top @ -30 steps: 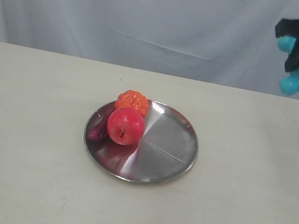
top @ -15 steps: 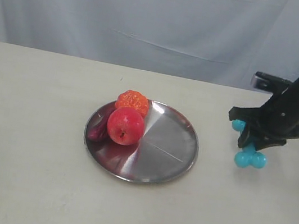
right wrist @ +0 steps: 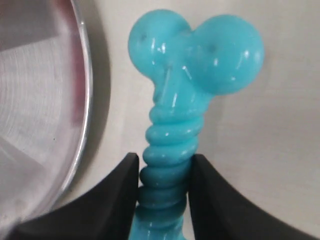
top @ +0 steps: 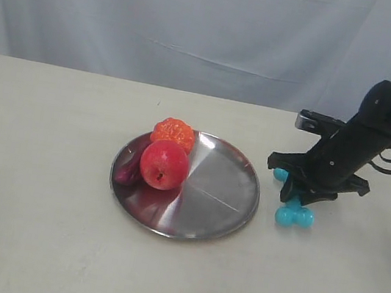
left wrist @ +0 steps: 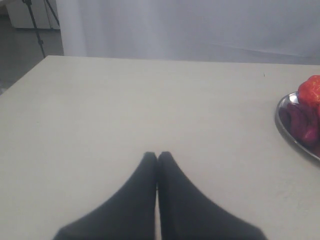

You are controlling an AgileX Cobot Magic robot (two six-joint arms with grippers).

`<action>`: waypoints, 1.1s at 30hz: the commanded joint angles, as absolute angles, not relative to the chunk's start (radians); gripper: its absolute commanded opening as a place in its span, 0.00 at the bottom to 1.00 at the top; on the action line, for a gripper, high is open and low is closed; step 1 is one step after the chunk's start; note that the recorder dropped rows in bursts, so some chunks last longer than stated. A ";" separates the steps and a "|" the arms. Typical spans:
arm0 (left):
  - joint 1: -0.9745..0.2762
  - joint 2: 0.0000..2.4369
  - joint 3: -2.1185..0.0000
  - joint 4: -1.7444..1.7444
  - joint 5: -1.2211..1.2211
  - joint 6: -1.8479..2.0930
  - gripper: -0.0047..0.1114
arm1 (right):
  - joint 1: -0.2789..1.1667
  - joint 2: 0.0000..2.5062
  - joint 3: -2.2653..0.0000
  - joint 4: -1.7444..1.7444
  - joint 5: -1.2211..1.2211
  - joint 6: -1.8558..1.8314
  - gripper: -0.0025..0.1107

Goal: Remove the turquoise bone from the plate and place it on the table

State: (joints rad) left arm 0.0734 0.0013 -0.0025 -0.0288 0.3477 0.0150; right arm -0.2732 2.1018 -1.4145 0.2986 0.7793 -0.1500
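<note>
Three toys crowd the left half of one steel plate [top: 219, 187]: one red apple [top: 164, 165], one orange fruit [top: 174, 132], one purple piece [top: 129, 169]. One turquoise bone [top: 294, 214] hangs just right of the rim, lobes down at the desk [top: 34, 225], its ribbed shaft pinched by the right end effector [top: 300, 193] above it. The left end effector [left wrist: 157, 160] is pressed together
</note>
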 commanded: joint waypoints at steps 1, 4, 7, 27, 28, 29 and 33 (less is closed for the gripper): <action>0.078 0.000 0.000 -0.034 0.342 0.011 0.04 | -0.275 2.098 -1.417 0.308 0.767 -0.148 0.02; 0.078 0.000 0.000 -0.034 0.342 0.011 0.04 | -0.275 2.098 -1.417 0.308 0.767 -0.148 0.02; 0.078 0.000 0.000 -0.034 0.342 0.011 0.04 | -0.275 2.098 -1.417 0.308 0.766 -0.166 0.02; 0.078 0.000 0.000 -0.034 0.342 0.011 0.04 | -0.277 1.773 -1.481 0.246 0.870 -0.150 0.02; 0.078 0.000 0.000 -0.034 0.342 0.011 0.04 | -0.277 1.724 -1.476 0.234 0.857 -0.150 0.02; 0.078 0.000 0.000 -0.034 0.342 0.011 0.04 | -0.277 1.653 -1.461 0.233 0.823 -0.150 0.02; 0.078 0.000 0.000 -0.034 0.342 0.011 0.04 | -0.277 1.473 -1.392 0.185 0.710 -0.150 0.02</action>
State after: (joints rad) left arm 0.0734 0.0013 -0.0025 -0.0288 0.3477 0.0150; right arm -0.2732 1.5796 -1.4355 0.2322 0.7830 -0.1526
